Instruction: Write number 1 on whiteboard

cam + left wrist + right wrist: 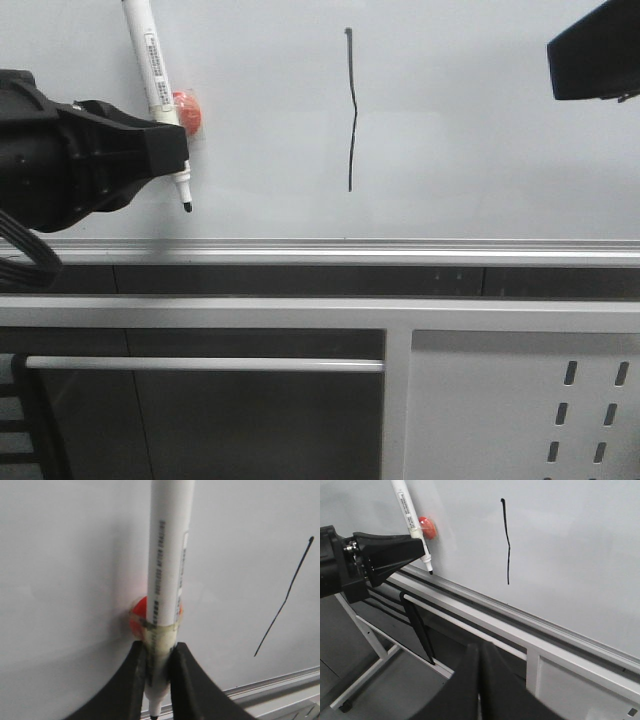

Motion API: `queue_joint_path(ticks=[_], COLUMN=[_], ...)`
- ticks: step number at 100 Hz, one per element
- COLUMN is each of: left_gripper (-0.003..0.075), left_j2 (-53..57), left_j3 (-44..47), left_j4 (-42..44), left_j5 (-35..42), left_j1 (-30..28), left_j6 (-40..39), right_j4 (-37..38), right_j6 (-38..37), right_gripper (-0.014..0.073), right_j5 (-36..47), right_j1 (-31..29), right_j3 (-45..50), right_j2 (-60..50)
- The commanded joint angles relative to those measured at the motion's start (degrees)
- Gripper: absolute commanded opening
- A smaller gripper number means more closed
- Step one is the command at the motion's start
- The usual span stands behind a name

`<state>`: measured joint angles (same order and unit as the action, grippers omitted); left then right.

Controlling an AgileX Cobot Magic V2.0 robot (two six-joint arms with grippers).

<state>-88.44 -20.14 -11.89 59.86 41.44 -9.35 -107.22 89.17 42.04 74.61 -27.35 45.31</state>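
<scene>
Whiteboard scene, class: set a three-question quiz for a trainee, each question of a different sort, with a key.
1. True or false: the thin black near-vertical marker stroke is already on the large glossy pale grey-white whiteboard.
2. Which gripper holds the white marker pen? A) the left gripper B) the right gripper C) neither
3. Fill in: the small round thing on the board behind the pen is ____ in colour.

Key: 1 true. 2 A; the right gripper's fingers are closed on nothing. 3 red.
</scene>
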Motion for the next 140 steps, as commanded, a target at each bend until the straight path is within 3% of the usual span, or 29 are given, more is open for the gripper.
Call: queue_joint_path(ticks=[1,116,128,140], left_gripper=[-0.0018,-0.0016,0.0020,0.0115], left_j2=[1.9,1.1,1.1,1.1], left_j3=[-1.3,-1.4,-1.4,-1.4], left_j4=[-1.6,-3.7,-2.6,-2.7], left_j5=[4.3,8.7,8.7,8.7], left_j1=[0.1,0.1,0.1,0.1], left_j6=[-0.5,-0.5,-0.5,-0.5], right_j4=[0.9,0.9,0.9,0.9], right_j6=[0.6,0.6,0.6,0.6], right_gripper=[-0.0072,-0.0072,-0.0072,-0.0072], right_j5=[-0.3,-1.6,-1.6,-1.6], right_j1=[0.0,0.0,0.0,0.0], right_j3=[-1.3,-1.2,-1.2,-1.2], right_j2=[-0.4,-0.4,-0.4,-0.4])
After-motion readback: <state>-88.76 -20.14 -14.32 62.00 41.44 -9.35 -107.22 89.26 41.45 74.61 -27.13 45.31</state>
